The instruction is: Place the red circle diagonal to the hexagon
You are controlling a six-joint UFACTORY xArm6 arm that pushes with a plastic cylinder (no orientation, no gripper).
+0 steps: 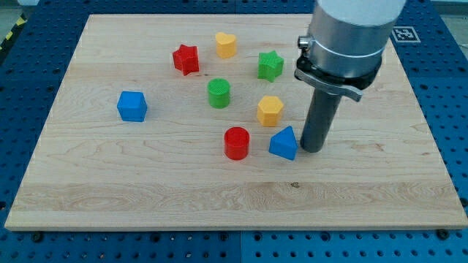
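The red circle [237,142] stands near the board's middle, below and left of the yellow hexagon [270,110]. A blue triangle [284,143] lies just right of the red circle. My tip [311,149] rests on the board right beside the blue triangle's right edge, below and right of the hexagon. The rod rises to the grey arm at the view's top right.
A green circle [219,93] sits left of the hexagon. A green star [270,66], a yellow heart [226,44] and a red star [186,59] lie nearer the view's top. A blue cube [132,106] is at the left. The wooden board [110,197] sits on a blue pegboard.
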